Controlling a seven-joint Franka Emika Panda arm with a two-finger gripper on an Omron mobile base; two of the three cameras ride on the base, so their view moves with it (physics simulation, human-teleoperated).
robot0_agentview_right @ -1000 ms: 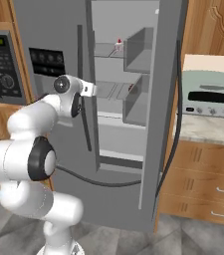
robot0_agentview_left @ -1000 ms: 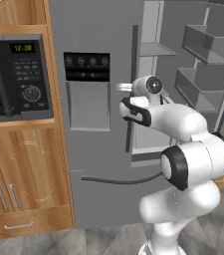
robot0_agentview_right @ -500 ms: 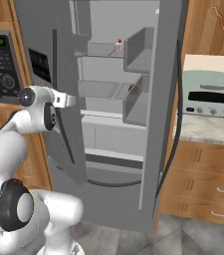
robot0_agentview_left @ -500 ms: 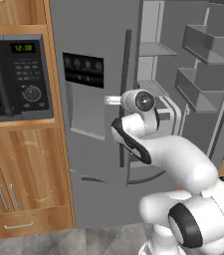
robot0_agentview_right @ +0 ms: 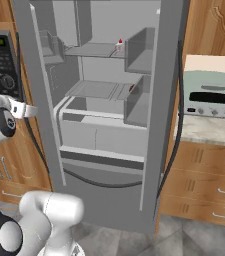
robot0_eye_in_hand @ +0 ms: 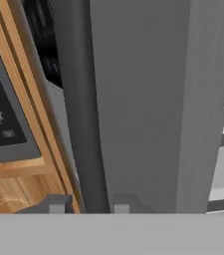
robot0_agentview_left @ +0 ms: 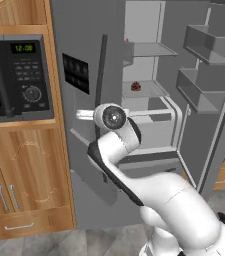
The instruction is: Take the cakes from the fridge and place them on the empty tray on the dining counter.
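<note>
**A:** Kitchen of warm wood cabinets, and both fridge (robot0_agentview_right: 99,100) doors stand swung open. Where's the gripper (robot0_eye_in_hand: 86,201)?

**B:** Right at the left door's dark vertical handle (robot0_eye_in_hand: 86,124). In the hand view the two small tips sit either side of that bar, open around it, so I'd say it isn't grasping the handle.

**A:** So the door-opening is about finished?

**B:** Looks it. Nothing's been lifted out, though. The white slice with the red cherry (robot0_agentview_right: 119,44) sits on the upper shelf, and the dark round cake (robot0_agentview_left: 136,86) on the shelf below.

**A:** So both cakes remain to fetch, then the trip to the tray.

**B:** That's my read.

**A:** Surfaces?

**B:** Smooth matte grey doors and shelves, boxy door bins (robot0_agentview_left: 206,45), a curved grey drawer handle low down. Glossy black microwave (robot0_agentview_left: 14,80) to the left, pale green toaster oven (robot0_agentview_right: 211,95) on a speckled bench (robot0_agentview_right: 204,130) to the right.
</note>
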